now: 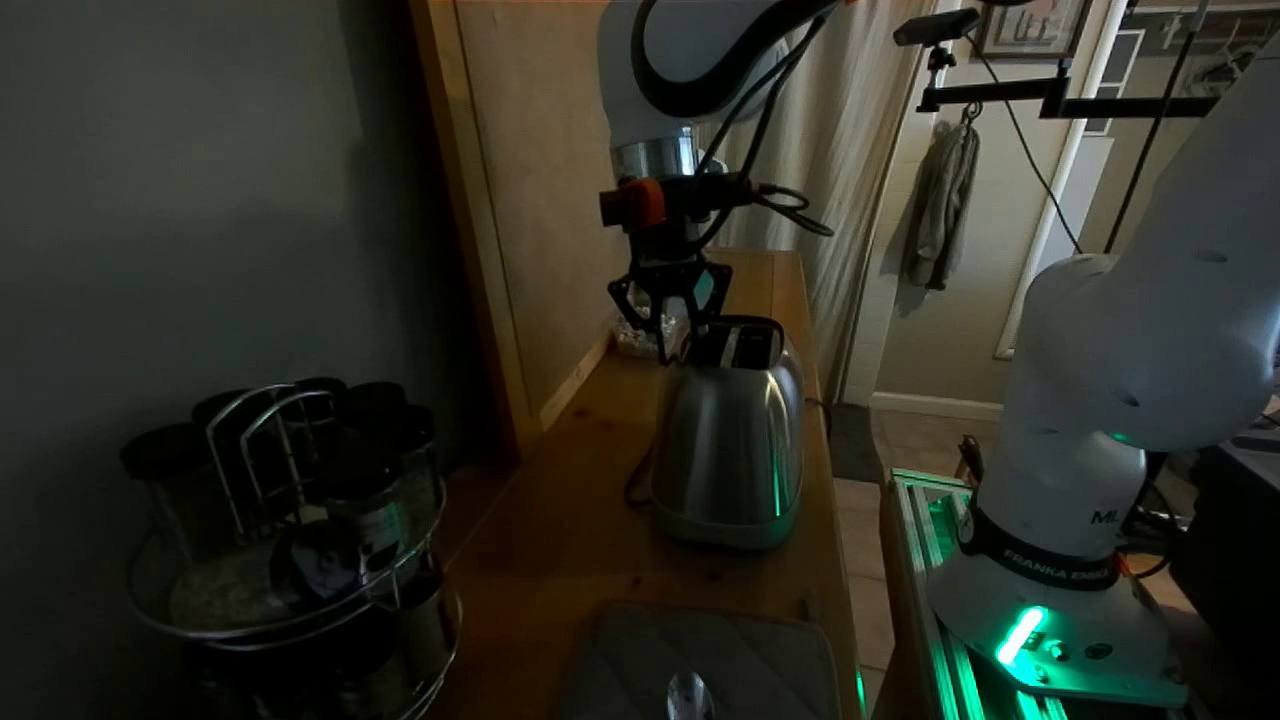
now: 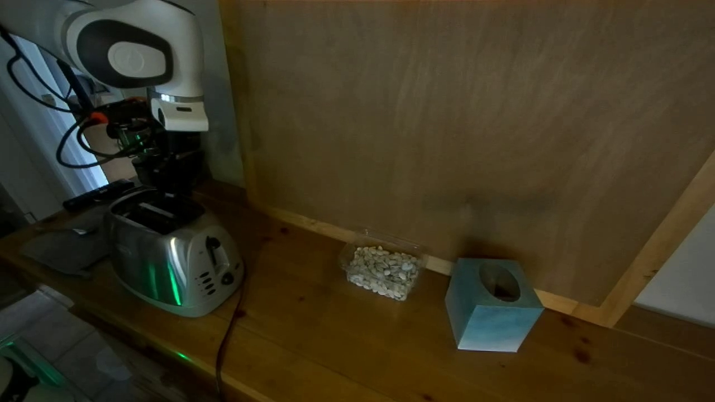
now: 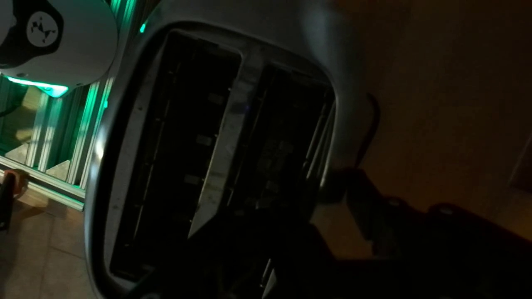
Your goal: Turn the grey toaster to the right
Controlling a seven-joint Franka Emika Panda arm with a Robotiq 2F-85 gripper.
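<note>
Silver-grey metal two-slot toaster [image 1: 730, 450], round-sided: upright on the knotty brown wooden counter [image 2: 329, 335], toward its front edge. Judged rigid, moderately heavy, slick-sided; best hold, likely the top rim facing the counter's back. Black two-finger gripper [image 1: 676, 350]: tips at that rim; spread or pinching, cannot tell.

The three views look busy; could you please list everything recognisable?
Toaster: 1, silver, on counter
Cord: 1, dark, beside toaster
Counter: 1, brown, below toaster
Panel: 1, tan, behind counter
Pebbles: many, pale, in clear container
Box: 1, blue, beside container
Rack: 1, silver, near wall
Jars: several, black-lidded, in rack
Mat: 1, grey, on counter
Spoon: 1, silver, on mat
Curtain: 1, pale, background
Garment: 1, grey, background
Picture: 1, pale, background
Camera: 1, black, background
Arm: 1, white, over counter
Gripper: 1, black, at toaster rim
</note>
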